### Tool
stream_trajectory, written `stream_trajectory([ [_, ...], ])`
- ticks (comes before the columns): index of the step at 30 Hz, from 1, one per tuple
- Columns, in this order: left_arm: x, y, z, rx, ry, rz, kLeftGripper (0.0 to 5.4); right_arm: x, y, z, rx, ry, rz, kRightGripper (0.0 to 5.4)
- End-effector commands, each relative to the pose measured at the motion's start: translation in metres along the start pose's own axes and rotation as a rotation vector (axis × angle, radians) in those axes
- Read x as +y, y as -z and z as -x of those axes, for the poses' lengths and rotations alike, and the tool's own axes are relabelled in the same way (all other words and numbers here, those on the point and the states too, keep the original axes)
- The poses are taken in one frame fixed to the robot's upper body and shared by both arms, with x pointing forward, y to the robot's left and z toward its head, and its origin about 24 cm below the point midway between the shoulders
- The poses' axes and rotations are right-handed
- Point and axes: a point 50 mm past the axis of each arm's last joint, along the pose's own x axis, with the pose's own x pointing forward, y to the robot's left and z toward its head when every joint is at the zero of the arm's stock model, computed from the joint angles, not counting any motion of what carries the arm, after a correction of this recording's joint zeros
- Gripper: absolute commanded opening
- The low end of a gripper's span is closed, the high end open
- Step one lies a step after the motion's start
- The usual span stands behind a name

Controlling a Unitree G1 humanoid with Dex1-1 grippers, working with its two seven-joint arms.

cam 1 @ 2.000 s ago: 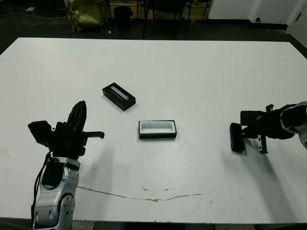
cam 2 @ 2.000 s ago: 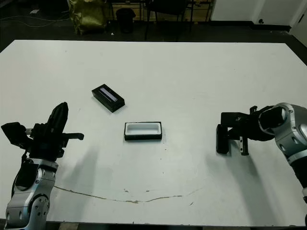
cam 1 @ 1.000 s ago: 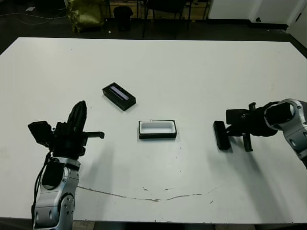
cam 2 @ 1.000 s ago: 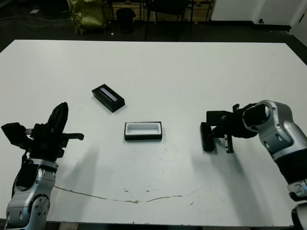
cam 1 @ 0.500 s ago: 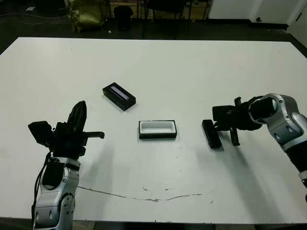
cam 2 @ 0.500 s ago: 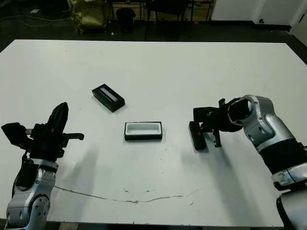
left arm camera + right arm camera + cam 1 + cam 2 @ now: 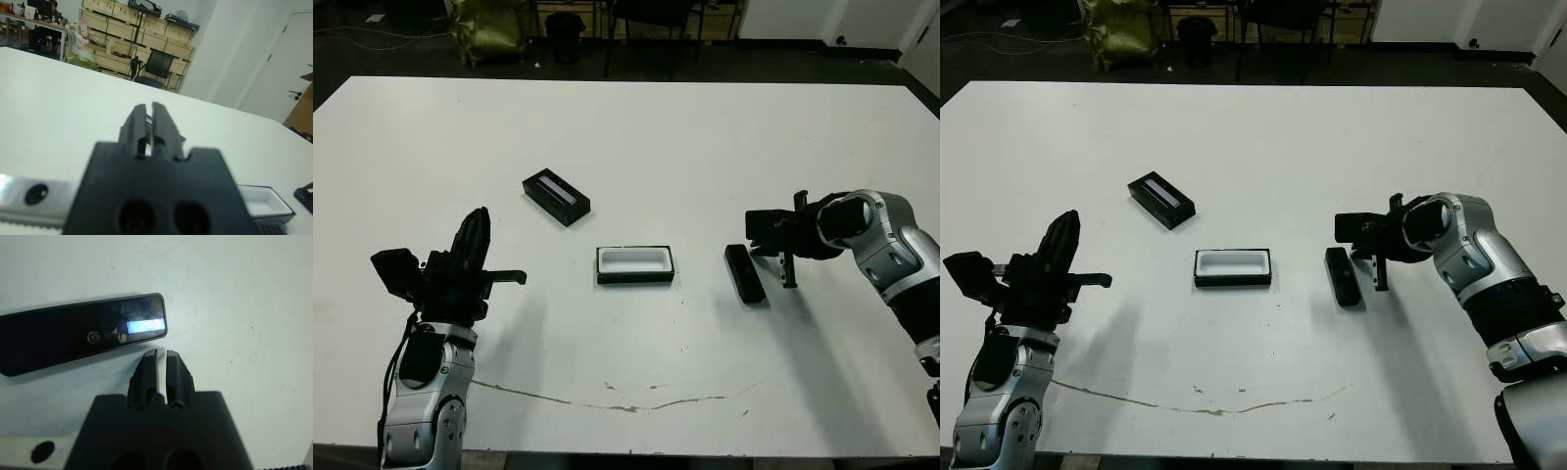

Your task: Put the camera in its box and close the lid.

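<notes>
- Three task pieces are lying apart on the white table (image 7: 636, 137), so by the present layout no step of the task is reading as complete: the camera (image 7: 744, 273) is sitting outside the box (image 7: 635, 264), and the lid (image 7: 555, 197) is resting off it.
- What is remaining, judging from this layout: picking up the camera, seating it in the tray, then fetching the lid and fitting it on top.
- Taking the box as the clock centre, with twelve o'clock at the table's far edge, the camera is lying at about three o'clock, near but not touching; the lid is lying at about ten o'clock, well apart.
- The camera is showing as a slim black bar lying flat, its long axis running roughly from far edge to near edge, crosswise to the box's long side. In the right wrist view its glossy face (image 7: 80, 339) is turning upward, carrying one small round lens and a bright rectangular reflection near one end.
- The box is standing open, white lining exposed and nothing inside.
- The right gripper (image 7: 1380, 272) is hovering just beside the camera at its three o'clock side, fingers pressed nearly together and holding nothing.
- The left gripper (image 7: 475, 231) is waiting well apart from all pieces, at about nine o'clock from the box; its fingers are likewise drawn narrowly together and gripping nothing.
</notes>
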Motion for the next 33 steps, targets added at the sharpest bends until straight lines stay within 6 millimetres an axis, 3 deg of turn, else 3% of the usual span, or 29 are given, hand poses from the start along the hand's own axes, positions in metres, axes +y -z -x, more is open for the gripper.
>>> stream_trajectory([
  [1, 0.003, 0.006, 0.003, 0.032, -0.011, -0.006, 0.00, 0.018, 0.004, -0.018, -0.004, -0.076, -0.038, 0.01],
  [23, 0.003, 0.009, 0.003, 0.025, -0.003, 0.002, 0.00, 0.016, -0.016, -0.024, -0.096, -0.103, -0.065, 0.01],
  [33, 0.002, 0.009, 0.004, 0.037, -0.017, -0.005, 0.00, 0.008, 0.020, -0.014, -0.027, 0.352, -0.224, 0.01],
])
